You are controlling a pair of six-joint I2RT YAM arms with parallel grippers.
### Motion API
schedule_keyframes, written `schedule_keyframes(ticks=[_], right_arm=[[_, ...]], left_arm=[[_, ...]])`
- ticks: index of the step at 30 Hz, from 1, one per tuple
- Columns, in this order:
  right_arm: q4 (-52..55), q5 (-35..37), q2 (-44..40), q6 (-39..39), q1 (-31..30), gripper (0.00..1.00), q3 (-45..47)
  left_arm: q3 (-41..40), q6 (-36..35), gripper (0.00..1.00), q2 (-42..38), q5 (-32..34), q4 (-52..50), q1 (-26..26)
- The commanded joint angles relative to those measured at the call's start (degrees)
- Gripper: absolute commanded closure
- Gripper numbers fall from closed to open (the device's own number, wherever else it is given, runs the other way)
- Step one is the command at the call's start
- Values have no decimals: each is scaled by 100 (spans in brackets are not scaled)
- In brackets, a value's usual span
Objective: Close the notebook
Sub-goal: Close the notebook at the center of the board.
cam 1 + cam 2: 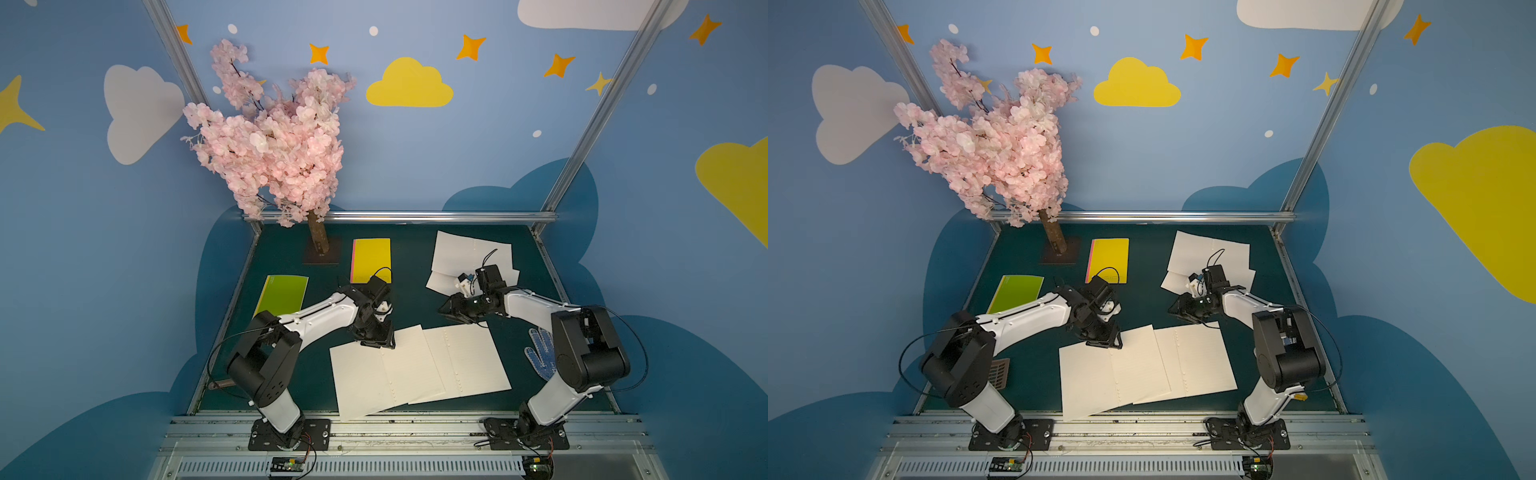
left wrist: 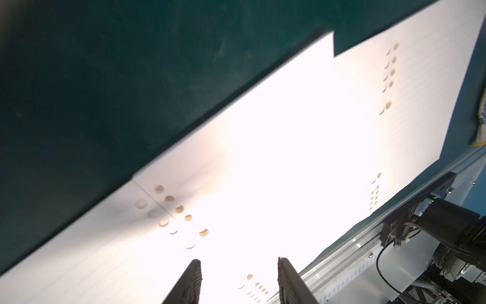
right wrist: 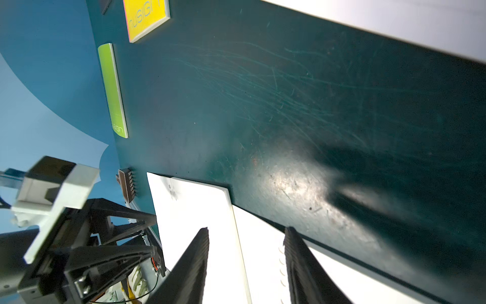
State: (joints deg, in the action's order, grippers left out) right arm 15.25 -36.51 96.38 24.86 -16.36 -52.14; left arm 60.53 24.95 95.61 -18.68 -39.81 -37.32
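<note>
Left gripper, jaws parted and empty, is moving over the open notebook's far edge, where one half should be pinched low and folded across.

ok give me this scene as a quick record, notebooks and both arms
open: front left notebook, overlapping front right notebook; back right notebook
closed: yellow notebook; green notebook
left fingers: apart, empty, over front left notebook's far edge
right fingers: apart, empty, near front right notebook's far edge
other: glove; blossom tree
</note>
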Motion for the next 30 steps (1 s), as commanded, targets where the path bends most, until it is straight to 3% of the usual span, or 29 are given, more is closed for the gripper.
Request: schedule_keyframes(ticks=[1, 20, 30], right_arm=[[19, 46, -84, 19, -49, 52, 42], [22, 40, -112, 47, -60, 52, 72], [42, 25, -108, 31, -73, 52, 46]], left_arm=[[-108, 150, 51, 161, -128, 62, -180], [-110, 234, 50, 725, 111, 268, -315], [82, 19, 51, 1112, 168, 281, 2]])
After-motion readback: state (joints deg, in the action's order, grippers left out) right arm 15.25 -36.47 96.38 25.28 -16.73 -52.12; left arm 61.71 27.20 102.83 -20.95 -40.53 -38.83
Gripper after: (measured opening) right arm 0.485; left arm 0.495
